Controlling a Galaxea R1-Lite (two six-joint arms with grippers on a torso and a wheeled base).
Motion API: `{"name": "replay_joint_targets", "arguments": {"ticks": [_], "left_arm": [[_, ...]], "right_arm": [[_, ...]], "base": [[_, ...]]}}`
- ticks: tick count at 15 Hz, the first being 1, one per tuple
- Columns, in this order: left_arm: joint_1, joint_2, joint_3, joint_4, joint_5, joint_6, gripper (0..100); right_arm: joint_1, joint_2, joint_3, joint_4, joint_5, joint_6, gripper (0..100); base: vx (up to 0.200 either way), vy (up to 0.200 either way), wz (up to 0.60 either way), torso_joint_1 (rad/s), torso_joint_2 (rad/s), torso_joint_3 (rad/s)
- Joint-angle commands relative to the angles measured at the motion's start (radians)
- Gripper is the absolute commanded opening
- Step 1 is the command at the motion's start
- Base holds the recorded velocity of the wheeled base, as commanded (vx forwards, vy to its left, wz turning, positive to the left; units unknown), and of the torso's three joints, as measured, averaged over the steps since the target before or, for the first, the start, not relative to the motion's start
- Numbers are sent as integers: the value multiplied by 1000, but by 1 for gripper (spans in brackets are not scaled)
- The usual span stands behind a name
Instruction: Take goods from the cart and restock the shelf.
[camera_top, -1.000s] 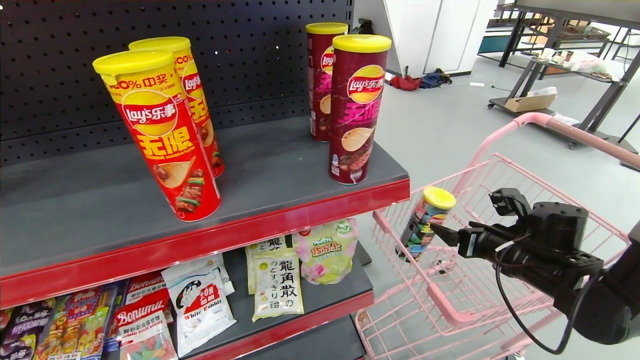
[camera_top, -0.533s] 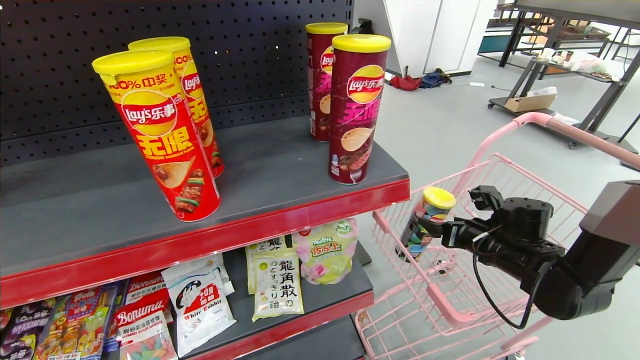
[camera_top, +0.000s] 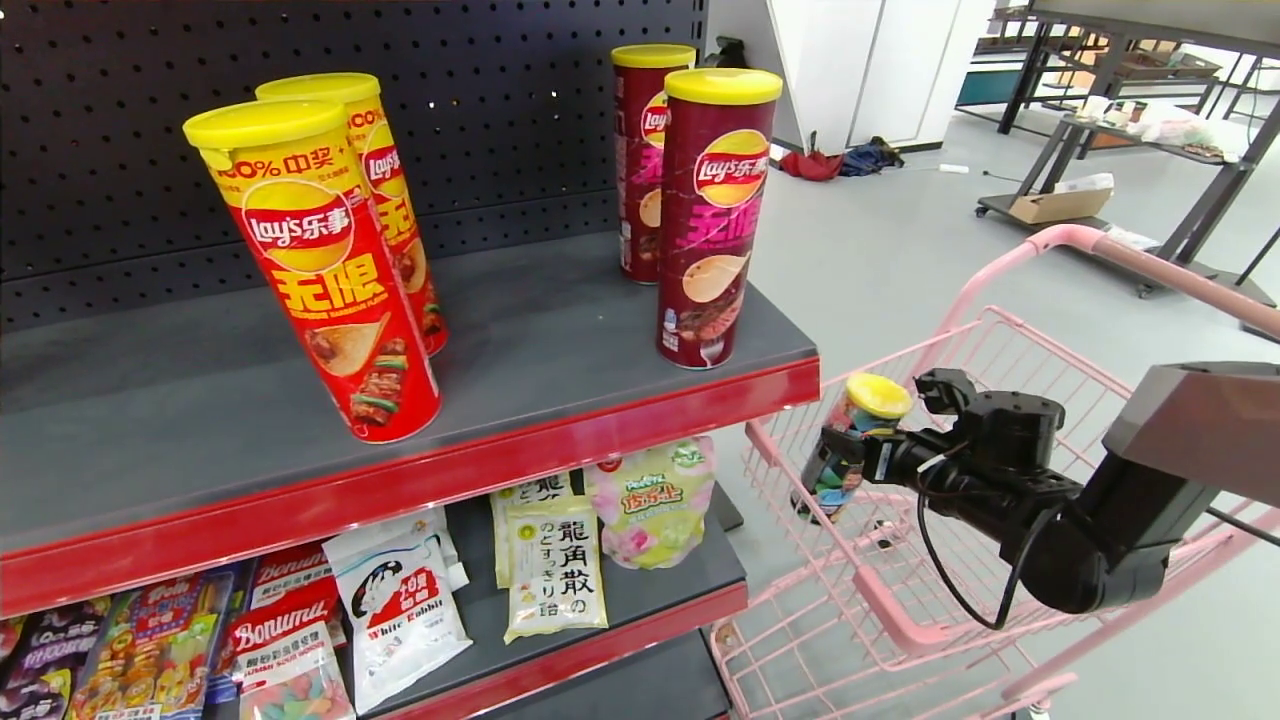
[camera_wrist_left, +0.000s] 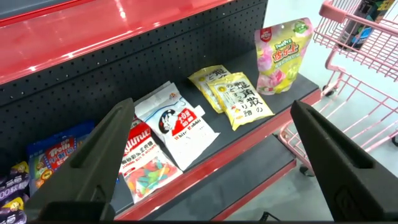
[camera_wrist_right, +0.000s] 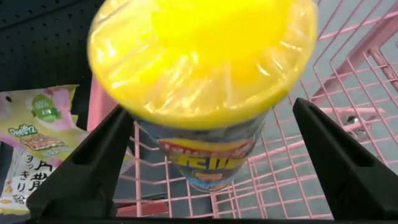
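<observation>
A chip can with a yellow lid (camera_top: 878, 394) stands upright in the near-left corner of the pink cart (camera_top: 1010, 325). My right gripper (camera_top: 840, 455) is inside the cart at the can's upper body, open, with one finger on each side. In the right wrist view the can (camera_wrist_right: 202, 56) sits between the two dark fingers (camera_wrist_right: 93, 168), lid towards the camera. Whether the fingers touch the can I cannot tell. My left gripper (camera_wrist_left: 211, 162) is open and holds nothing, in front of the lower shelf's snack bags (camera_wrist_left: 171, 127).
The top shelf (camera_top: 560, 330) holds two red chip cans (camera_top: 320, 270) at the left and two maroon cans (camera_top: 712, 220) at the right, with bare board between them. Snack bags (camera_top: 550, 565) lie on the lower shelf. Tables stand far behind the cart.
My right arm has moved left across the cart to the can, and its fingers now stand on both sides of it. The can and shelf goods have not moved.
</observation>
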Motion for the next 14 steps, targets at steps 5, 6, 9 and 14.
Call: {"name": "replay_joint_targets", "arguments": {"ticks": [5,6,9,14], "left_arm": [[0,0,0,0,5,3,100],[0,0,0,0,6,3,100],[1,0,-1,0,6,5,100],[1,0,-1,0,8,14,100]], "right_arm": [[6,51,-54,0,0,-1,100],[6,57,-63,0,0,1,100],[6,78,-96,0,-1,4,0],[8,57,-51,-3,-7,6,0]], "base": [[0,0,0,0,0,0],[0,0,0,0,0,0],[0,0,0,0,0,0],[0,0,0,0,0,0]]}}
